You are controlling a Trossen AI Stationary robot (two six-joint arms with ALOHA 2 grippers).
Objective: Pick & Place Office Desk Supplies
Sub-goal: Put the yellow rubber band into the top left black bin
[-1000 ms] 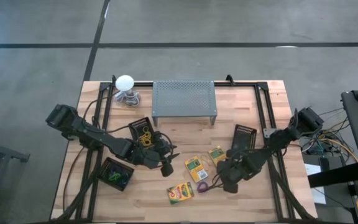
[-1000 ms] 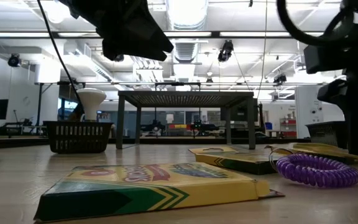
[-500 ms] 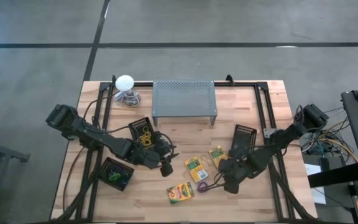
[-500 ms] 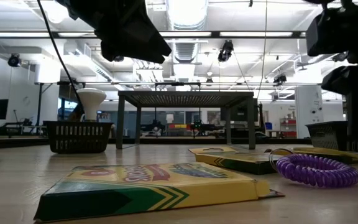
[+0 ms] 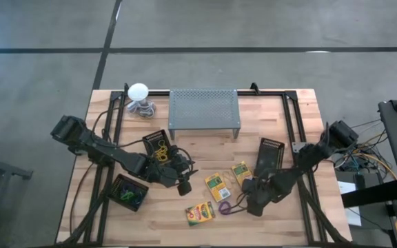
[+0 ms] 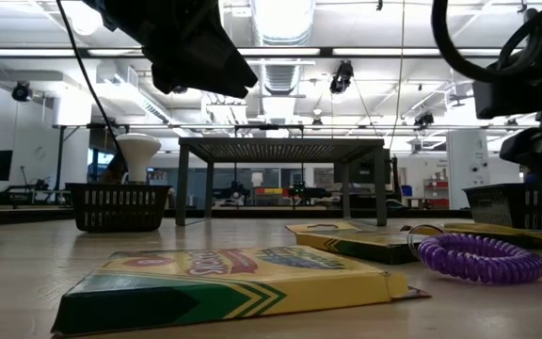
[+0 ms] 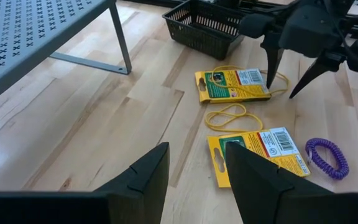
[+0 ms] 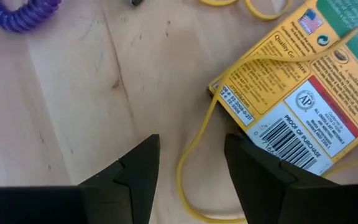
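Observation:
Three yellow-and-green crayon boxes lie flat on the table: one [image 5: 218,186] at the middle, one [image 5: 240,171] right of it, one [image 5: 200,213] near the near edge. A purple coil loop [image 5: 225,207] lies between them. Yellow rubber bands [image 7: 225,115] lie loose around the boxes. My right gripper [image 5: 245,187] is open and points down beside the right box's [image 8: 297,106] corner, with a rubber band strand [image 8: 194,155] between its fingers, untouched. My left gripper [image 5: 185,180] is open and hovers left of the boxes.
A grey perforated stand [image 5: 204,110] is at the far side, with a white ball-topped object [image 5: 138,91] to its left. A black basket [image 5: 157,143] holds rubber bands, another [image 5: 128,193] holds green loops, and a third [image 5: 271,153] sits right of the boxes. Black frame rails run along both table sides.
My right arm's elbow has swung toward the table's right edge and back again. Its gripper has stayed open beside the right crayon box. The boxes, the loop and the bands lie where they were.

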